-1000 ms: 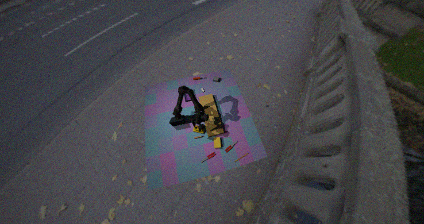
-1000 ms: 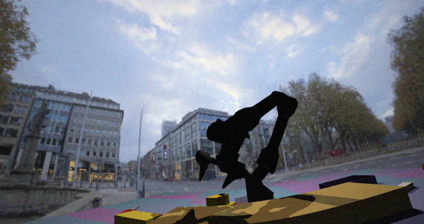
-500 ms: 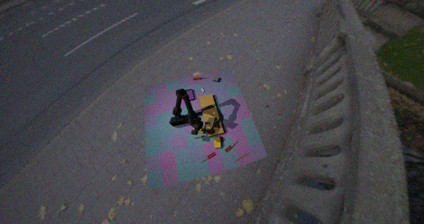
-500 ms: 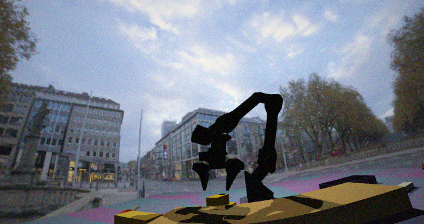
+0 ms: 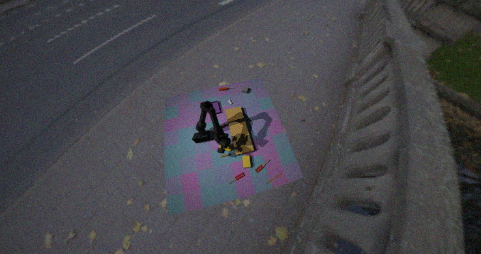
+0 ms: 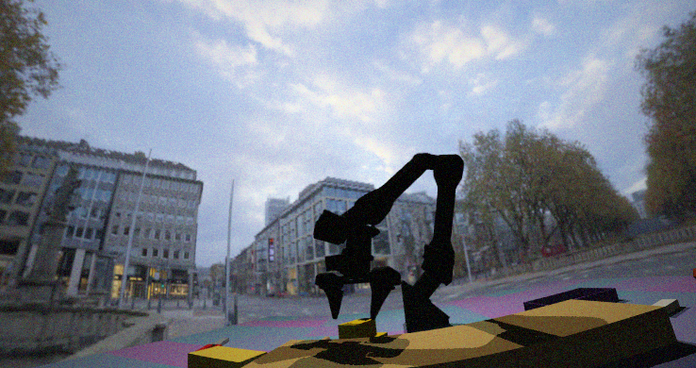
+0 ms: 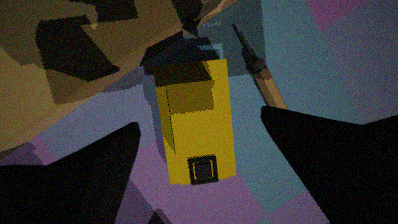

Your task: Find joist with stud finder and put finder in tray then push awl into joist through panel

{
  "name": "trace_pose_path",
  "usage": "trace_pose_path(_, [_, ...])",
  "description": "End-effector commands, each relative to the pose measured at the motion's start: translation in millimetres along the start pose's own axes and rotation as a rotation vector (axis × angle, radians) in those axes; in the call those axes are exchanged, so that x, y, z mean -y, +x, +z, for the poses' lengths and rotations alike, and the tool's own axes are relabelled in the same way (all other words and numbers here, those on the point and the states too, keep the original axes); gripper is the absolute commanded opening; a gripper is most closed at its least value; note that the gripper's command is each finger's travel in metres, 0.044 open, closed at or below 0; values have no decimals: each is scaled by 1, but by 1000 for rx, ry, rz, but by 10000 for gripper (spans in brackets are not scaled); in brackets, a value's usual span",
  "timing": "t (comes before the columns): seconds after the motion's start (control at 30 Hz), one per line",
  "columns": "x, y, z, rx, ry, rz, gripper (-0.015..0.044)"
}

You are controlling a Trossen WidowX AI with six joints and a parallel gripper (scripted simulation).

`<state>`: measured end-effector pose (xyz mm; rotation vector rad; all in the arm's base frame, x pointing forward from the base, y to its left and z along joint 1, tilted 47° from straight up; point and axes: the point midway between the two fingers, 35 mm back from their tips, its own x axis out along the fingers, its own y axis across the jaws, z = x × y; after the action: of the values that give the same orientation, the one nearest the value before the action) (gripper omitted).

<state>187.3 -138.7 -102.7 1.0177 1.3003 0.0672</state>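
Note:
The yellow stud finder point(image 5: 226, 149) point(image 6: 356, 328) point(image 7: 200, 132) lies on the mat beside the wooden floor panel point(image 5: 237, 114) point(image 6: 574, 309) point(image 7: 25, 117). My gripper point(image 6: 354, 317) point(image 7: 200, 119) is open and empty, pointing down just above the stud finder, with one finger toward each of its long sides. The awl point(image 5: 225, 155) point(image 7: 270, 89), with a wooden handle and dark tip, lies beside the stud finder, partly behind the right finger in the wrist view. The dark-rimmed tray point(image 5: 218, 107) point(image 6: 572, 295) stands near the panel's far end. The joist is hidden.
A yellow block point(image 5: 246, 161) point(image 6: 226, 355) lies off the panel's near end. Two red-handled tools point(image 5: 239, 176) point(image 5: 259, 168) and a thin orange stick point(image 5: 274, 178) lie beyond it. A small white block point(image 5: 230, 101), a red-handled tool point(image 5: 223, 88) and a grey block point(image 5: 246, 90) lie at the far end.

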Motion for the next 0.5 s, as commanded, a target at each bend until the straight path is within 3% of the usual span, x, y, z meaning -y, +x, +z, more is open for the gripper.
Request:
trace_pose_path(0.0, [-1,8,-4,-9,9,9,440])
trace_pose_path(0.47, [-2,29,-11,-9,8,12,440])
